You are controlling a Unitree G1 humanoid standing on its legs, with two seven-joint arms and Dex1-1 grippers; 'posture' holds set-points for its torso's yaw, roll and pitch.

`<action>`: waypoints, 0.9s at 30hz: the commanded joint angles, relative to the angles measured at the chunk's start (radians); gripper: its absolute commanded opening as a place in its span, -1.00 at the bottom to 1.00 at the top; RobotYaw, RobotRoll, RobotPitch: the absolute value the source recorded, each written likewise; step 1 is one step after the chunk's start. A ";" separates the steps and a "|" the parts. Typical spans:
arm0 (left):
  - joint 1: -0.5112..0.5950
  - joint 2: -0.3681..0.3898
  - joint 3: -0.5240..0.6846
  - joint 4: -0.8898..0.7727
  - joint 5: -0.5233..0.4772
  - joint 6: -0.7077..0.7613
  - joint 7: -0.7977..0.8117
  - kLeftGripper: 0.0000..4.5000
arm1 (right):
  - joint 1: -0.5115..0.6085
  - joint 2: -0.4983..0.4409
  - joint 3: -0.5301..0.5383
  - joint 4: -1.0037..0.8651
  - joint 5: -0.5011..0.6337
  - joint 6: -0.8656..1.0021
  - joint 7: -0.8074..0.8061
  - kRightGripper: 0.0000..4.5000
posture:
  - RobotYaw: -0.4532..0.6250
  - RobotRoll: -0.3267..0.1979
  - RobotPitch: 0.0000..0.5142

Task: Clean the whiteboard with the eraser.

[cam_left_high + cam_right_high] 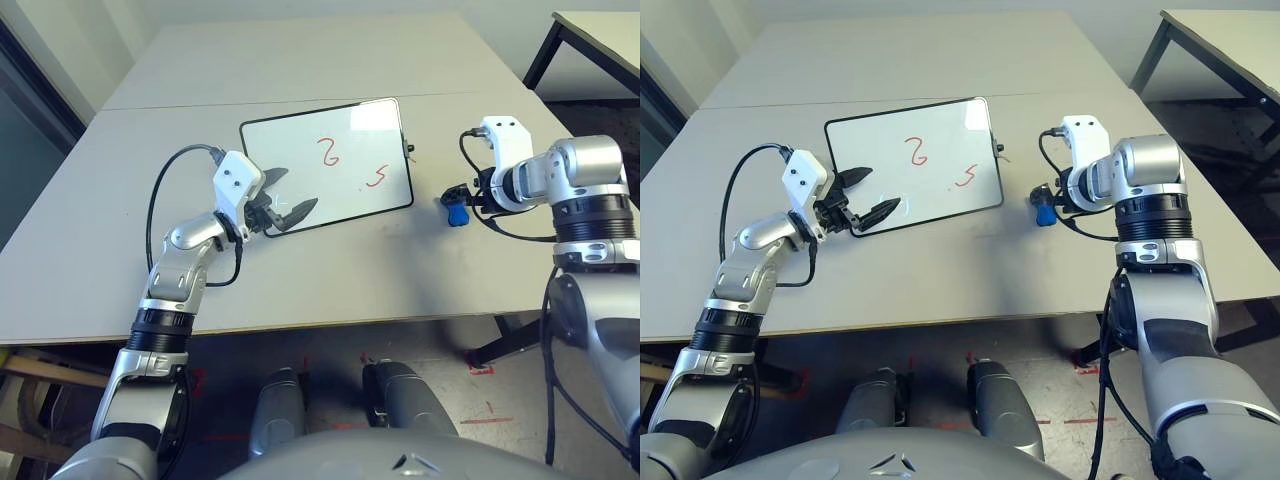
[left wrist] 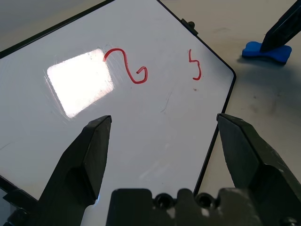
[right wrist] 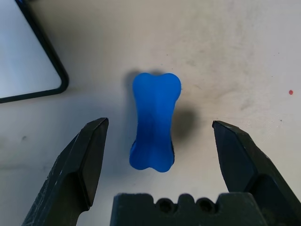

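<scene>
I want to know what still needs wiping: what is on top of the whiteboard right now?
On the whiteboard are two red handwritten marks, plus a bright glare patch. The left gripper, jaws open, hangs over its near edge and covers a small part of the surface there.

left pincer (image 1: 283,209) fingers spread | right pincer (image 3: 157,136) fingers spread (pointing down)

Whiteboard (image 2: 155,122) cut off at wrist picture's edges; eraser (image 1: 457,214) partly hidden behind right tool (image 1: 456,200).

The table (image 1: 330,280) carries the whiteboard (image 1: 340,185) and the eraser (image 1: 457,212).
</scene>
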State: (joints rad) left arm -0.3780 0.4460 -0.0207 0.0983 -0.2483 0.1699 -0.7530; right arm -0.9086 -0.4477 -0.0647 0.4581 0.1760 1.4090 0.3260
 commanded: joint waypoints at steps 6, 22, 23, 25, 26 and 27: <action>0.021 -0.013 -0.023 -0.023 0.017 0.011 0.009 1.00 | 0.026 0.005 0.019 0.080 -0.015 -0.073 -0.017 1.00 | -0.42 0.25 -0.71; 0.005 -0.010 -0.023 -0.013 0.012 0.011 -0.005 1.00 | 0.073 0.004 0.074 0.050 -0.014 -0.064 -0.005 1.00 | -0.42 0.25 -0.69; 0.004 -0.011 -0.024 -0.012 0.012 0.011 -0.006 1.00 | 0.077 0.002 0.080 0.044 -0.013 -0.064 -0.002 1.00 | -0.42 0.25 -0.69; 0.001 -0.012 -0.025 -0.006 0.013 0.008 -0.008 1.00 | 0.081 0.002 0.088 0.038 -0.014 -0.066 0.002 0.79 | -0.42 0.25 -0.68; 0.000 -0.012 -0.024 -0.004 0.014 0.007 -0.009 1.00 | 0.082 0.002 0.092 0.036 -0.015 -0.069 0.003 0.70 | -0.42 0.25 -0.68; -0.001 -0.012 -0.024 -0.003 0.014 0.007 -0.009 1.00 | 0.085 0.001 0.096 0.034 -0.016 -0.073 0.005 0.53 | -0.42 0.25 -0.68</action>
State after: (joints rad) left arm -0.3743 0.4362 -0.0298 0.0899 -0.2443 0.1788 -0.7561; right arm -0.8530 -0.4540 0.0119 0.4802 0.1613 1.3199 0.3207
